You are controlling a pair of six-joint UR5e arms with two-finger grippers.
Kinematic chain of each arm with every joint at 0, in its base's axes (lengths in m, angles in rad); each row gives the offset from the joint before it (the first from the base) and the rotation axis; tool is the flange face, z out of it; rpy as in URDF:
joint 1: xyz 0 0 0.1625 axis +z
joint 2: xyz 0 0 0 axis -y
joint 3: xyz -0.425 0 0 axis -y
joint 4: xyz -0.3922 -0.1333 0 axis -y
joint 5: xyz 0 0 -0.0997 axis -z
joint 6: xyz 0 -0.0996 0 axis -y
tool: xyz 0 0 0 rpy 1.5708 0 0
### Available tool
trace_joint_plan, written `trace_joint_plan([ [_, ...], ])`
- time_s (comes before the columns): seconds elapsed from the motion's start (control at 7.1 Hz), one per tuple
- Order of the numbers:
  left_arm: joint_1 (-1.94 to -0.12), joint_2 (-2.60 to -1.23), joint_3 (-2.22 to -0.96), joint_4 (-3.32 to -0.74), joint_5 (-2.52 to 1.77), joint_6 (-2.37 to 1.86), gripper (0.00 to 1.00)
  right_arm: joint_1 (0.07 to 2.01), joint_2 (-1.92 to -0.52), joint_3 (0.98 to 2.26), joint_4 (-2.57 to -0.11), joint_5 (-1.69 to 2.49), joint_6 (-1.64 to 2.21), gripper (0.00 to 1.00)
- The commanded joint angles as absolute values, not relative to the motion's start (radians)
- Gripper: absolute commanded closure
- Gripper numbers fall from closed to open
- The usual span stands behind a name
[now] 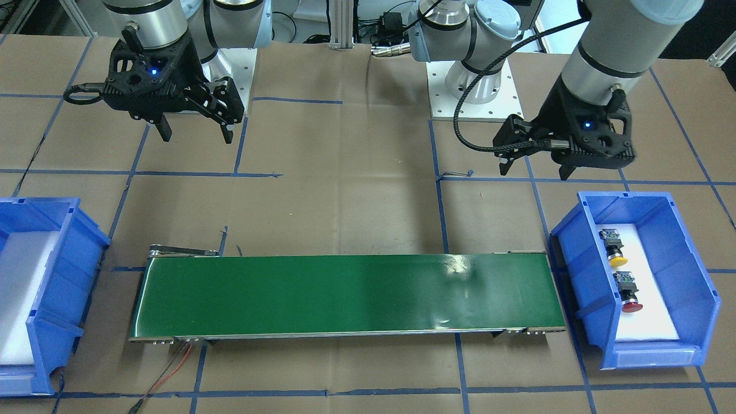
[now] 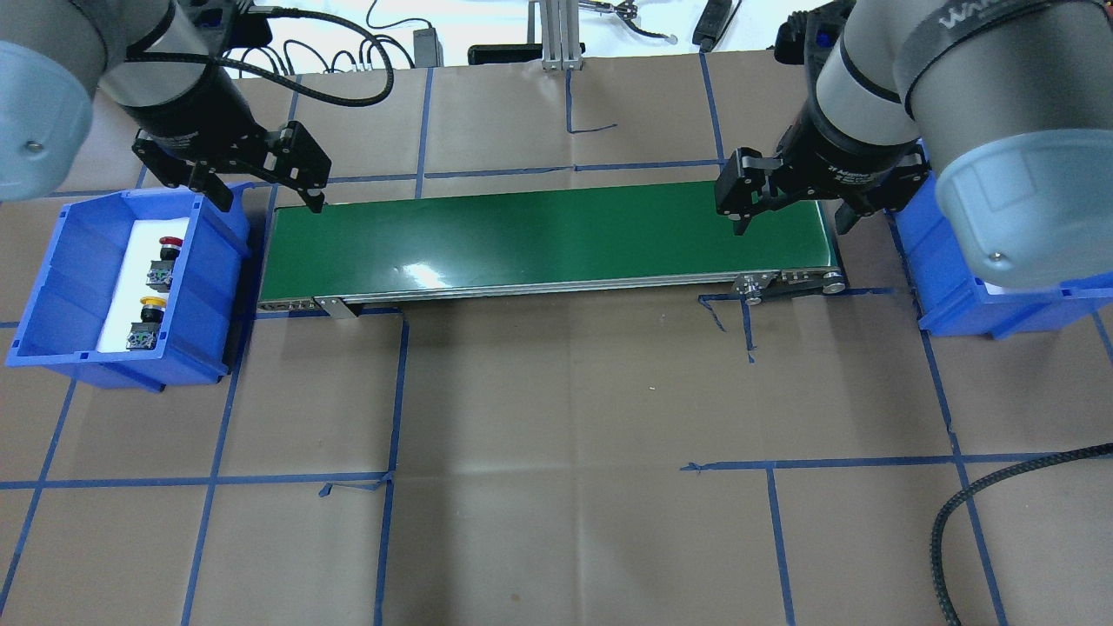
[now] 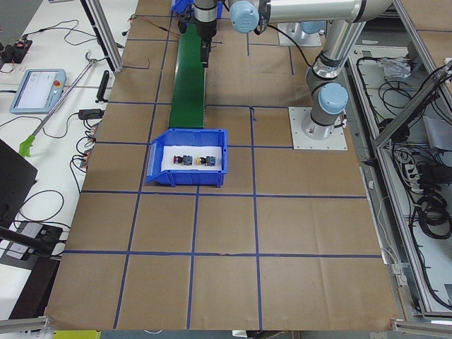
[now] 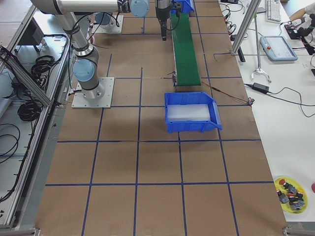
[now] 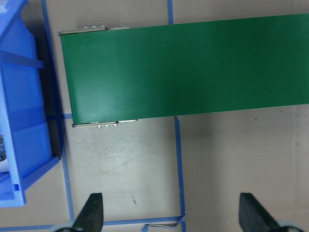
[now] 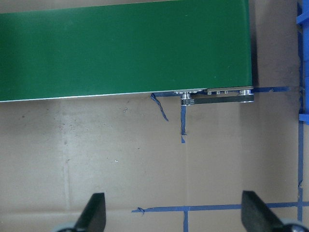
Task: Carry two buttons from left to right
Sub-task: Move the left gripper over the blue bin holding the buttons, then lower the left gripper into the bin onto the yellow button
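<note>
The two buttons lie in the blue bin (image 2: 209, 287) at the robot's left end of the green conveyor belt (image 2: 548, 239). The red button (image 2: 170, 243) is farther from the robot and the yellow button (image 2: 153, 303) nearer. In the front view they are the yellow button (image 1: 618, 260) and the red button (image 1: 631, 307). My left gripper (image 2: 269, 202) hovers open and empty above the table, on my side of the belt, near that end. My right gripper (image 2: 791, 228) hovers open and empty above the table on my side of the belt, near its other end. Both wrist views show wide-apart fingertips (image 5: 91, 212) (image 6: 94, 212) with nothing between them.
A second blue bin (image 1: 57, 276) with a white liner stands past the belt's right end and holds nothing visible. Blue tape lines grid the brown table. A yellow dish (image 4: 290, 193) with several spare buttons sits at the table's far corner.
</note>
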State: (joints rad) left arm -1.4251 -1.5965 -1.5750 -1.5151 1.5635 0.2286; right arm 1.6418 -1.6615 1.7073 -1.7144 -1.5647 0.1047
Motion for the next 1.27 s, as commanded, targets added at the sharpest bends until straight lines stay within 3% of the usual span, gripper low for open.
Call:
trace_joint_plan([
  [0.0, -1.218, -1.586, -1.577, -1.522, 1.563, 0.422, 0.00, 1.643, -1.655, 1.707, -1.703, -1.565, 0.107, 0.00],
  [0.42, -0.910, -1.620, -1.580, -1.519, 1.533, 0.639, 0.00, 1.643, -1.655, 1.707, -1.704, -1.563, 0.110, 0.00],
  [0.84, -0.896, -1.704, -1.588, -1.438, 1.531, 0.657, 0.01, 1.640, -1.660, 1.706, -1.713, -1.571, 0.109, 0.00],
  [1.13, -0.897, -1.741, -1.688, -1.258, 1.531, 0.657, 0.01, 1.640, -1.658, 1.704, -1.713, -1.568, 0.107, 0.00],
])
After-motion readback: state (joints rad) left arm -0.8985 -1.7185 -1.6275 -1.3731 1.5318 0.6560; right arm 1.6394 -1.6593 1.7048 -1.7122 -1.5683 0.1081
